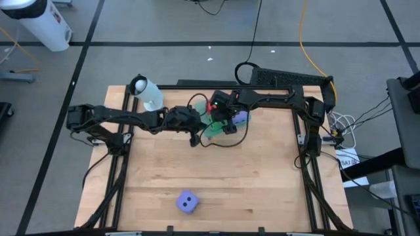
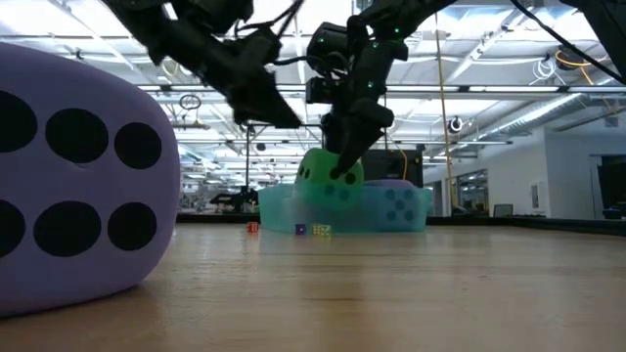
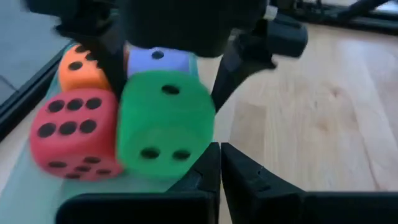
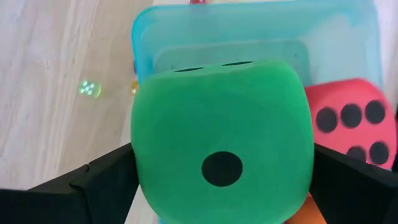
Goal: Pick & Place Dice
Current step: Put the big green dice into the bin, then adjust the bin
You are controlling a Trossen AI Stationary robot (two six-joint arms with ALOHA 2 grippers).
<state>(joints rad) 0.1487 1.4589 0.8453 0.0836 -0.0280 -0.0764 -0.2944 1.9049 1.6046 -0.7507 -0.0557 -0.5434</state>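
Green die at the tray, right gripper spread wide around it.

Right gripper [image 4: 221,171] is hanging over the tray [image 4: 249,31] at the table's far middle, fingers wide apart on either side of the green die [image 4: 221,130], which is sitting beside the red die [image 3: 74,134], orange die [image 3: 84,65] and one purple die [image 3: 158,61]. Left gripper [image 3: 219,163] is waiting clenched, empty, just beside the tray. Second purple die [image 1: 187,202] is lying well apart near the table's [image 1: 262,177] front edge.
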